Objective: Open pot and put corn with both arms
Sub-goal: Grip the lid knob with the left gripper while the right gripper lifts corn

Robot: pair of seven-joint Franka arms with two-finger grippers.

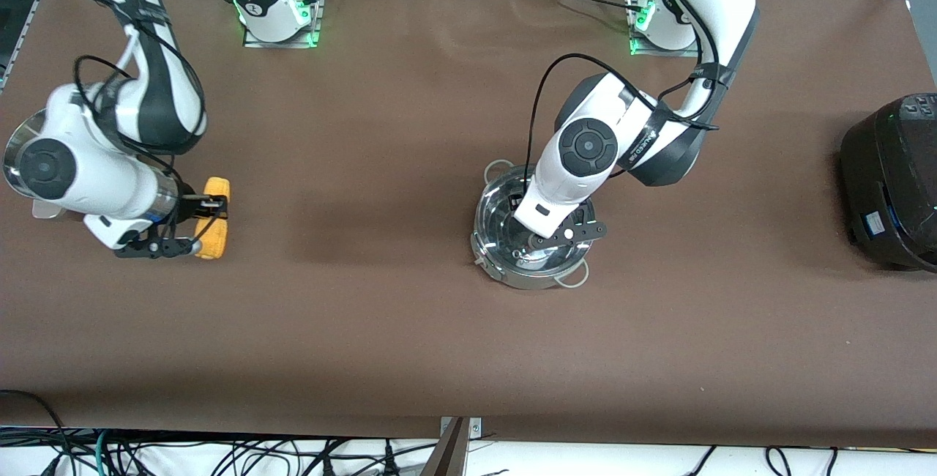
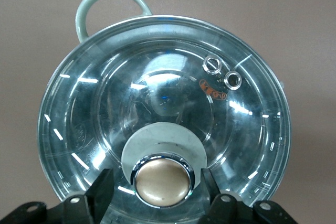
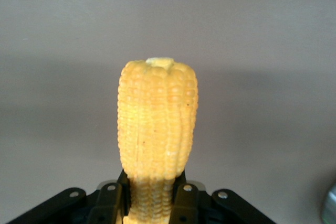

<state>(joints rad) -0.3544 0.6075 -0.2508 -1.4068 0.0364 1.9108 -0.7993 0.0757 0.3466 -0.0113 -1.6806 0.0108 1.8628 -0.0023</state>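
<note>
The steel pot stands mid-table with its clear glass lid on. One pale loop handle points toward the front camera. My left gripper is down over the lid and open. Its black fingers stand on either side of the round knob, with a small gap on each side. The yellow corn is at the right arm's end of the table. My right gripper is shut on its thinner end, and the thick end sticks out past the fingers.
A large black cooker sits at the left arm's end of the table. A shiny steel vessel shows partly under the right arm. Bare brown table lies between the corn and the pot.
</note>
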